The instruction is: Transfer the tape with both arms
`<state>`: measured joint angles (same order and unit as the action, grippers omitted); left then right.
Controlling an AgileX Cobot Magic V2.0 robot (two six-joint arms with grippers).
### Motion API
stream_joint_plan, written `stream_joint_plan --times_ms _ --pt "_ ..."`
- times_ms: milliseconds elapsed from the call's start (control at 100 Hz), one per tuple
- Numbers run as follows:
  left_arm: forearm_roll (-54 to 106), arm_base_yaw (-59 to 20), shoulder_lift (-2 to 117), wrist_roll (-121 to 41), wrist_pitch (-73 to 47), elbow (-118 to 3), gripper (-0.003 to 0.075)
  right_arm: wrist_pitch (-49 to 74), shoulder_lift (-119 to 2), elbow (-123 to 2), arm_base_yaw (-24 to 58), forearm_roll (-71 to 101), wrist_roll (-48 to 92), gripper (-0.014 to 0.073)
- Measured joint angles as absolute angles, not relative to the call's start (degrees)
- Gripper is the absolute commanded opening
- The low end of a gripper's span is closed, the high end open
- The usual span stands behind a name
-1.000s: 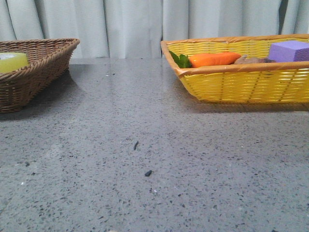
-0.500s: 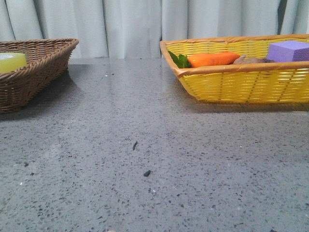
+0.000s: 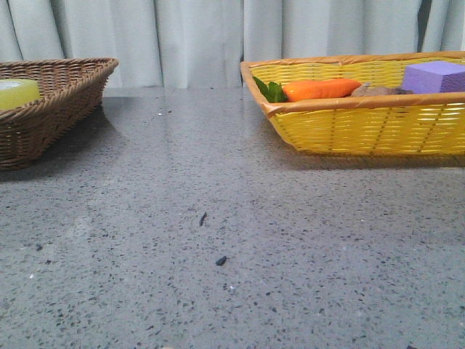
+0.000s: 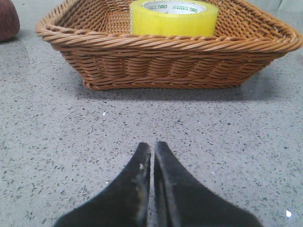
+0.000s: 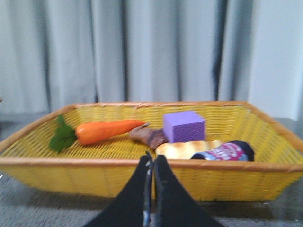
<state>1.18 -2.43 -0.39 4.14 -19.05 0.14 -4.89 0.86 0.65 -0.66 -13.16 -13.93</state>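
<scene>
One roll of yellow tape (image 4: 173, 19), its white core printed "deli" in green, stands in the brown wicker basket (image 4: 165, 61), one of two baskets on the tabletop (image 3: 232, 240). The yellow basket (image 5: 142, 177) holds one carrot (image 5: 109, 131), one purple block (image 5: 183, 126), one bread roll, one brown item and one labelled, unreadable packet (image 5: 225, 152). Both left fingers (image 4: 152, 163) and right fingers (image 5: 151, 170) are clenched together, grasping nothing.

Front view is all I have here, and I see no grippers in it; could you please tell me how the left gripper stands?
Observer: The left gripper is shut and empty, low over the table, facing the brown basket.
Operator: Is the tape upright in there?
Observer: The tape lies flat, core opening upward, green lettering on its white core.
Operator: And the right side?
Observer: The right gripper is shut too, facing the yellow basket.
</scene>
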Motion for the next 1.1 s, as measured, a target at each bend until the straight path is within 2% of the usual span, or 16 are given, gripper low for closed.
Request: stream_joint_plan --times_ms 190,460,1100 --pt "1.2 -2.4 -0.4 4.1 -19.0 0.1 -0.0020 3.2 0.9 0.7 -5.4 -6.2 -8.0 -0.0067" --pt "1.2 -2.4 -0.4 4.1 -19.0 0.1 -0.0020 17.7 0.9 0.7 -6.0 -0.6 -3.2 -0.0067" --pt "1.2 -2.4 -0.4 4.1 -19.0 0.1 -0.0020 18.9 0.9 0.6 -6.0 0.0 -3.0 -0.0067"
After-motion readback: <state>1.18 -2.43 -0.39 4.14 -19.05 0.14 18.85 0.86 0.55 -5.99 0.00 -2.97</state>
